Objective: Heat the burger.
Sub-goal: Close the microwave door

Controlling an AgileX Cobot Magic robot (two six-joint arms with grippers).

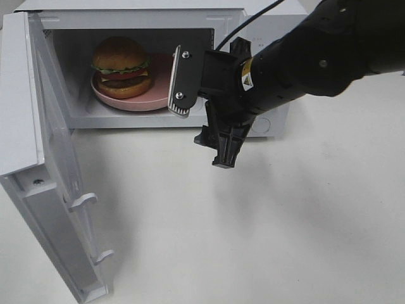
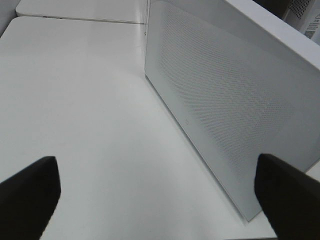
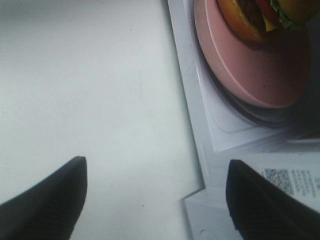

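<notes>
Fist-sized burger (image 1: 120, 65) with a glossy brown bun, green lettuce, red tomato and a dark patty sits on a round pink plate (image 1: 140, 101) inside the white microwave (image 1: 259, 28), upper left of the exterior view. The white hinged door (image 1: 60, 164) is swung open at the left edge. Black right gripper (image 1: 200, 139) hangs in front of the cavity's right part, centre frame, above the white table (image 1: 266, 240). Its fingers are spread apart with nothing between them. The burger is up and left of it, not touching. In the right wrist view, burger (image 3: 260, 15) and plate (image 3: 250, 70) are at upper right, beyond the gripper (image 3: 156, 165). Left gripper (image 2: 155, 170) is spread wide and empty over the table beside a dotted white panel (image 2: 225, 100).
</notes>
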